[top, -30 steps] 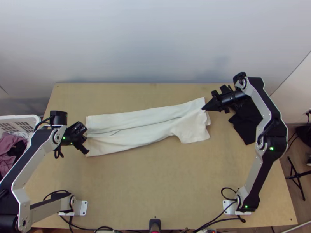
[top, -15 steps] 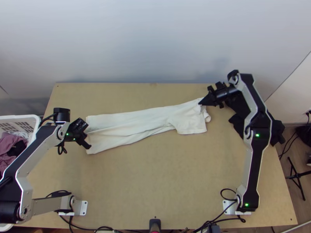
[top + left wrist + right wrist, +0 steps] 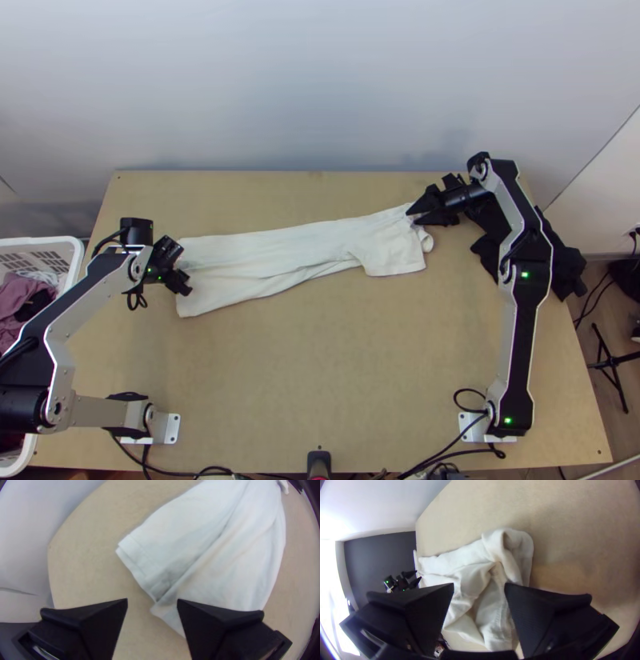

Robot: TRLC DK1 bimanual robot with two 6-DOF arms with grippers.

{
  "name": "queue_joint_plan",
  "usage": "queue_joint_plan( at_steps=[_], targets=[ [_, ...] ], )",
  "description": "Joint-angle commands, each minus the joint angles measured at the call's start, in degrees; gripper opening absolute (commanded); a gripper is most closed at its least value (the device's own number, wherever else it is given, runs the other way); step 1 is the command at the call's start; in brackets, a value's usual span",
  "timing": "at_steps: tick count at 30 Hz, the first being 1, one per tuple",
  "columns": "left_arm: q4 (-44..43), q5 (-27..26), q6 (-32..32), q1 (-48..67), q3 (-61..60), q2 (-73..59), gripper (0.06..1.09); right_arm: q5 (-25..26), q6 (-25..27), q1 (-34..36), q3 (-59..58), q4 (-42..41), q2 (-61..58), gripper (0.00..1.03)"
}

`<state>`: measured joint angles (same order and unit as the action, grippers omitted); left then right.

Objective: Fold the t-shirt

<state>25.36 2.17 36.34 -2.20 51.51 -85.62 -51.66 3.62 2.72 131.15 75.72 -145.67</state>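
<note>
White t-shirt (image 3: 296, 252), seemingly folded lengthwise, crosswise folding outstanding; left end effector (image 3: 152, 600), right end effector (image 3: 479, 584), each with fingers apart

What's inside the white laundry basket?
The basket holds mauve cloth, a dark piece and something whitish. Anything beneath those is covered, and the left arm hides part of the basket, so I can't tell what's there.

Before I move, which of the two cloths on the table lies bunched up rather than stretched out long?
The black cloth, bunched beneath the right arm; the white t-shirt, by contrast, lies in a long strip across the table.
</note>
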Motion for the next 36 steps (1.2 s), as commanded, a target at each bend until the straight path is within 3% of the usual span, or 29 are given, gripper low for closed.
queue_joint_plan(
  at_steps=[1,8,15,21,24,28,31,33,36],
  targets=[
    [-3.92,4.33,-1.53,-1.32,1.23,0.90,1.04,0.33,6.84,0.71,-0.90,1.80,4.51,0.97],
    [0.65,3.54,-1.80,-7.03,5.80,3.71,1.04,0.42,10.71,3.17,-0.90,2.85,8.91,0.98],
    [18.58,-9.73,-5.40,-8.79,7.64,2.30,1.04,0.42,15.81,4.66,-4.33,9.27,13.04,0.98],
    [23.33,-24.76,-12.69,-11.95,8.96,-3.32,1.03,0.42,21.34,3.52,-9.07,12.43,19.63,0.98],
    [22.71,-26.52,-15.42,-12.74,10.46,-6.13,1.03,0.42,27.58,1.76,-9.42,18.23,21.74,0.98],
    [22.89,-32.41,-18.85,-13.80,12.83,-9.82,1.01,0.51,32.07,-0.61,-16.37,18.32,28.33,0.98],
    [22.27,-33.82,-20.78,-13.89,14.06,-11.49,1.01,0.77,33.21,-1.40,-20.15,16.65,31.14,0.97],
    [21.39,-34.08,-21.84,-13.80,14.50,-12.20,1.01,0.68,32.95,-2.19,-22.08,15.07,31.14,0.89],
    [20.43,-34.43,-23.15,-14.15,14.94,-12.37,1.01,0.77,32.95,-4.30,-24.98,11.99,31.06,0.68]
  ],
)
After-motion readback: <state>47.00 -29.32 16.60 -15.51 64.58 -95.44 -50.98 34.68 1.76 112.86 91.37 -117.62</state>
